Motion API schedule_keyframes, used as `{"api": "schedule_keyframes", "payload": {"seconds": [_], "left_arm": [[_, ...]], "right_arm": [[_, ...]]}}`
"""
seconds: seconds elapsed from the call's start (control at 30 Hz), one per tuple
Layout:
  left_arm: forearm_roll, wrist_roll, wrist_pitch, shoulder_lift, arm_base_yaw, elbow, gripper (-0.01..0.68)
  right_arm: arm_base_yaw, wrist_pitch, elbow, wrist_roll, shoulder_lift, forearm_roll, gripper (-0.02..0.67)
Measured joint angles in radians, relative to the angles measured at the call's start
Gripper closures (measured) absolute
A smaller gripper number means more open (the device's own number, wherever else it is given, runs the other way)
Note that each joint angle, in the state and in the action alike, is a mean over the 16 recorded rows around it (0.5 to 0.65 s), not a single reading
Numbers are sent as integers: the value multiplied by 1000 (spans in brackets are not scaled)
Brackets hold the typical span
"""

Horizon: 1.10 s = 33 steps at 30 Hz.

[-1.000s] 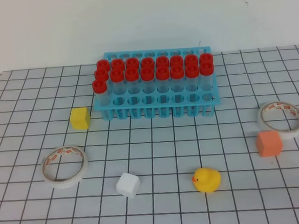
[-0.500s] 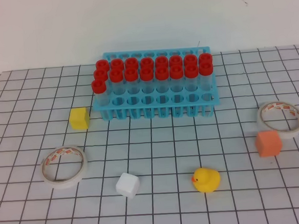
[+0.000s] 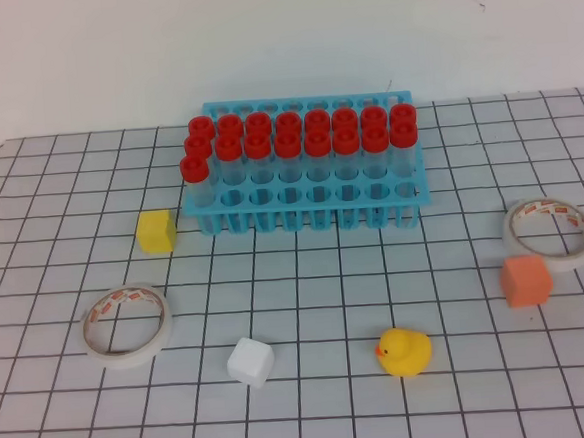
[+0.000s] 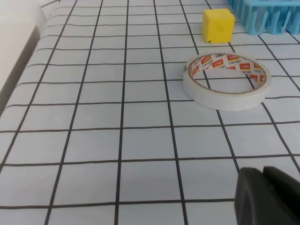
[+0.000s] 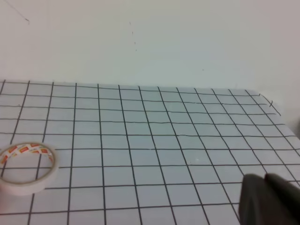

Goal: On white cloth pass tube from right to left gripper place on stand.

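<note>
Cloth (image 3: 309, 318) scene, left to right: tape roll, yellow cube (image 3: 156, 232), white cube (image 3: 251, 362), blue stand (image 3: 305, 193) at centre-back, rubber duck (image 3: 405, 352), orange cube (image 3: 525, 280), second tape roll (image 3: 548, 232) far right. Neither arm shows in the overhead view. Left gripper (image 4: 269, 197) is only a dark corner in its wrist view, jaws closed, holding nothing visible. Right gripper (image 5: 272, 199) same: closed, empty, looking across bare grid past a tape roll. Every tube (image 3: 196, 181) I can see stands capped in the stand; none lies loose on the cloth. Judgement: either all done and arms parked, or not started; can't say which. If a pass remains, right arm must open first and find a tube.
</note>
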Motion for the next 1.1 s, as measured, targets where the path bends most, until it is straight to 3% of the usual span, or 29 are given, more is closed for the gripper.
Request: {"api": "schedule_keyframes", "payload": {"seconds": [0.33,0.63,0.87,1.1], "left_arm": [[0,-1,0,0,0,0,674],[1,-1,0,0,0,0,674],[1,-1,0,-1,0,0,674],[2,-1,0,-2,0,0,674]], "right_arm": [[-50,-39,71,-195,-51,125,650],[-104,-191,301,-409,-217,273,650],[-91,-297,490,-409,-301,291,650],[-42,-295,578,-324,-311,303,650]]}}
